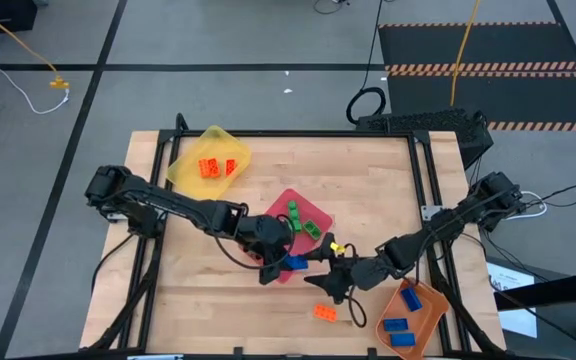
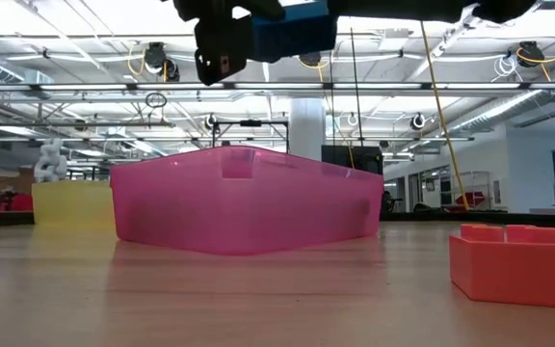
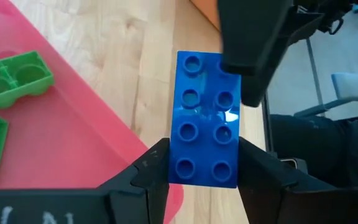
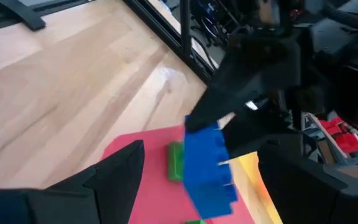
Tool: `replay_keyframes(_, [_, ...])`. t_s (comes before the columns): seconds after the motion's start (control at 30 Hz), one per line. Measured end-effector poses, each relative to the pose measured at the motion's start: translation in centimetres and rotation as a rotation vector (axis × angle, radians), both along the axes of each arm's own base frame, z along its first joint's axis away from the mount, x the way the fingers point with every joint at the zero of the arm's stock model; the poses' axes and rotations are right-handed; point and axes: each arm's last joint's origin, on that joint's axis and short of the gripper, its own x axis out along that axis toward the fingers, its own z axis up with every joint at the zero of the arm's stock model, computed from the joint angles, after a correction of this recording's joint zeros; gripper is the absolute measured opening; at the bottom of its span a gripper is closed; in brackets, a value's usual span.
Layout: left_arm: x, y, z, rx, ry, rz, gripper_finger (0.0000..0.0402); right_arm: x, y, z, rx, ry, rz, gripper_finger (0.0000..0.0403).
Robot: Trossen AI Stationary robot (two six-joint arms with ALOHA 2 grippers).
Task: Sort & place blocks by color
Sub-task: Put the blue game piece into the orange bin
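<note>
Blue block (image 3: pixel 204 121): low view hides studs.

Blue block (image 3: pixel 204 118) airborne; green blocks (image 1: pixel 302 220) in pink tray.

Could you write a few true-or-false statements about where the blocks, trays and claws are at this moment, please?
1. The left claw grips a blue block. True.
2. The yellow tray holds green blocks. False: it holds orange blocks; the green blocks lie in the pink-red tray.
3. An orange block lies loose on the table. True.
4. The blue block rests on the table. False: the low view shows it held in the air above the pink-red tray.
5. The right claw is open. True: its fingers stand apart, holding nothing.
</note>
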Motion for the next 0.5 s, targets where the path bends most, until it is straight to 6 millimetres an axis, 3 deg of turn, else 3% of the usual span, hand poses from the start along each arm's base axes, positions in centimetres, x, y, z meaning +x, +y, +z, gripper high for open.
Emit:
replay_keyframes(0.27, [0.1,-0.1,0.0,-0.004,-0.011,-0.011,0.0151,1.5,-1.4,-0.3,0.029,-0.017,0.036,0.029])
replay_keyframes(0.5, [0.0,-0.1,-0.1,-0.001,0.001,-0.012,0.0156,1.8,-1.4,-0.6,0.023,-0.032,0.039,0.0232])
